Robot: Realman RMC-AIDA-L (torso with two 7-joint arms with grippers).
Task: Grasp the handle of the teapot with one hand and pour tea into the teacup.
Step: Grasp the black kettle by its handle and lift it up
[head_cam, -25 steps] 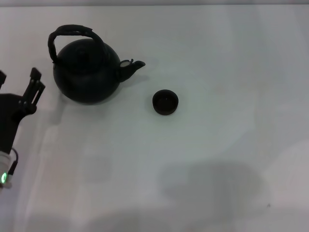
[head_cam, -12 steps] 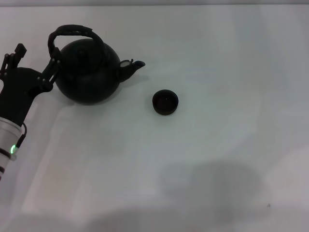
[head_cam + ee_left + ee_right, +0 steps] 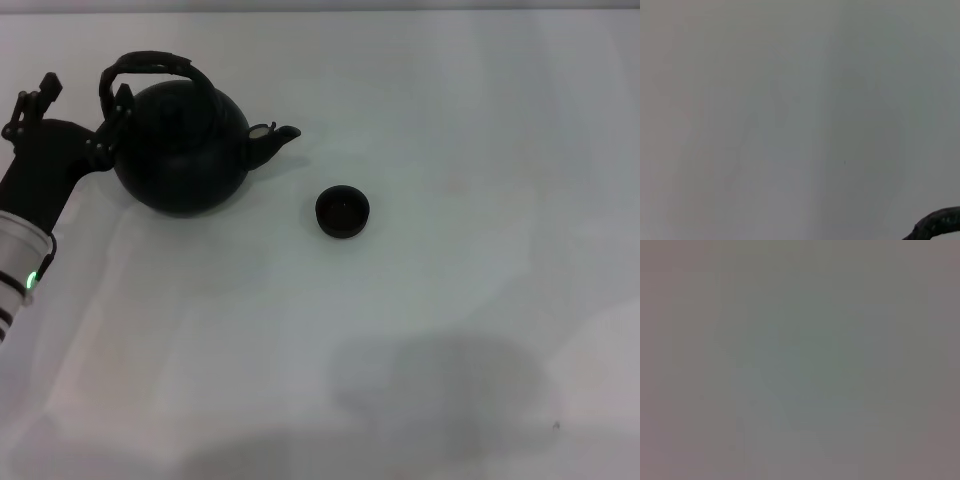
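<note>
The large round black teapot stands at the far left of the white table in the head view, its short spout pointing right. Its rough arched handle loops over the top. The small black teacup sits on the table to the right of the spout, apart from it. My left gripper is open just left of the teapot, with one finger against the handle's left end and the other farther left. A dark rough piece, likely the handle, shows in the left wrist view. The right gripper is out of view.
The white table stretches wide to the right and front of the cup. A faint shadow lies on the near part of the table. The right wrist view shows only a plain grey surface.
My left arm has moved forward and to the right, from beside the table's left edge up to the teapot's left side. The teapot and the cup have not moved.
</note>
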